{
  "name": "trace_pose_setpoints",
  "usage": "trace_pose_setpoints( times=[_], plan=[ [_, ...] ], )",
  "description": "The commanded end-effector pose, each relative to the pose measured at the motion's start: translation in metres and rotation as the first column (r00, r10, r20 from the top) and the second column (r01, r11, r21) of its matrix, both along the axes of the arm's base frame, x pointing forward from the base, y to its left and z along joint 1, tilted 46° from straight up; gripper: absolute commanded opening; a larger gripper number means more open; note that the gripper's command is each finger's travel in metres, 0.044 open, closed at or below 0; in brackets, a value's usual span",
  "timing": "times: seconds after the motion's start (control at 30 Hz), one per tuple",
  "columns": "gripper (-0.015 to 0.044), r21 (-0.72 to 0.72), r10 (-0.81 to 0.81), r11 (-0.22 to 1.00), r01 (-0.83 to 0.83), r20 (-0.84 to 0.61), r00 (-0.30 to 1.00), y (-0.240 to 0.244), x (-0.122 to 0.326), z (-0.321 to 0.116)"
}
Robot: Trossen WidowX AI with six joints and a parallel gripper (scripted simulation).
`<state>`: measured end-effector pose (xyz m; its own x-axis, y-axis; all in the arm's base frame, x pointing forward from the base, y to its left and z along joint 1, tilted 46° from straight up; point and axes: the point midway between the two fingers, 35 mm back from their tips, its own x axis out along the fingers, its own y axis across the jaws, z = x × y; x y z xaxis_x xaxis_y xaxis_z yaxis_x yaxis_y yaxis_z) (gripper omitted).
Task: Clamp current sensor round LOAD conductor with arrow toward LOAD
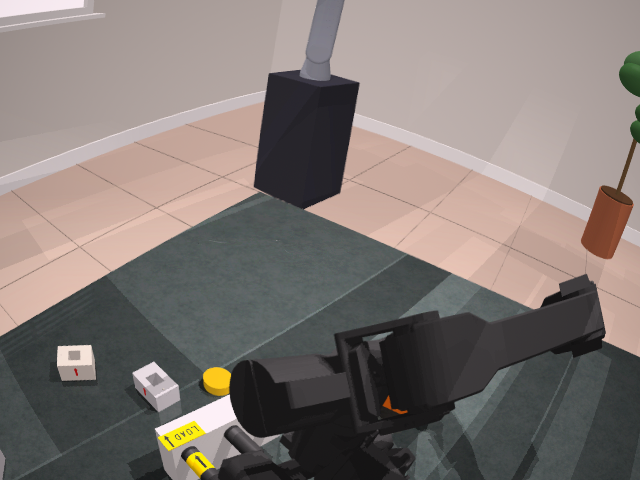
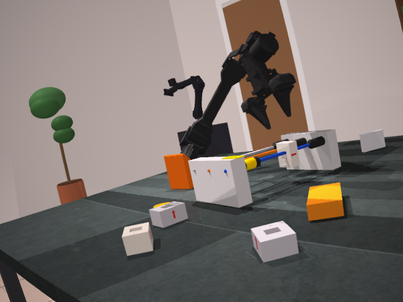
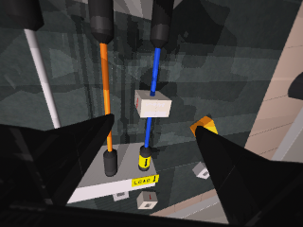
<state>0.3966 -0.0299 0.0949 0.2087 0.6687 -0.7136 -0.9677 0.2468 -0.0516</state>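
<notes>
The pale split-core sensor [image 2: 288, 160] [image 3: 153, 108] sits round the blue conductor [image 2: 271, 156] [image 3: 148, 134], nearer the far block. Its halves look closed, with no gap visible; the latch is too small to tell. Its red arrow [image 2: 293, 154] points toward the near block's yellow LOAD label [image 1: 181, 435] [image 2: 232, 157] [image 3: 145, 181]. A yellow sleeve [image 1: 199, 460] [image 2: 250, 163] [image 3: 144, 162] marks that conductor's end. My gripper [image 2: 279, 122] [image 3: 155, 123] is open and empty above the conductors, clear of the sensor. In the top view the arm hides the sensor.
An orange conductor [image 3: 106, 95] and a white one [image 3: 43, 78] run beside the blue one, between the near block [image 2: 218, 182] and far block [image 2: 330, 156]. Several holed blocks, one here [image 2: 276, 246], an orange-yellow block [image 2: 325, 201] and a yellow disc [image 1: 217, 381] stand around.
</notes>
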Motion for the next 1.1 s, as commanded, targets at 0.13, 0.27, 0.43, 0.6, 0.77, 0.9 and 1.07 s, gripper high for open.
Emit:
trace_pose_setpoints(
  times=[0.13,0.27,0.43,0.6,0.77,0.9,1.07],
  plan=[
    [0.0440,0.175,-0.407,0.885,0.431,-0.153,0.900,-0.027,-0.008,-0.023],
    [0.0440,0.284,-0.570,0.714,0.640,-0.294,0.767,-0.039,-0.022,-0.032],
    [0.0440,0.382,-0.634,0.452,0.806,-0.498,0.591,-0.048,-0.049,-0.037],
    [0.0440,0.416,-0.564,0.200,0.887,-0.692,0.451,-0.046,-0.084,-0.037],
    [0.0440,0.415,-0.546,0.168,0.894,-0.716,0.435,-0.044,-0.089,-0.036],
    [0.0440,0.415,-0.546,0.168,0.894,-0.716,0.435,-0.044,-0.089,-0.036],
    [0.0440,0.412,-0.562,0.182,0.893,-0.702,0.439,-0.047,-0.086,-0.038]
  ],
)
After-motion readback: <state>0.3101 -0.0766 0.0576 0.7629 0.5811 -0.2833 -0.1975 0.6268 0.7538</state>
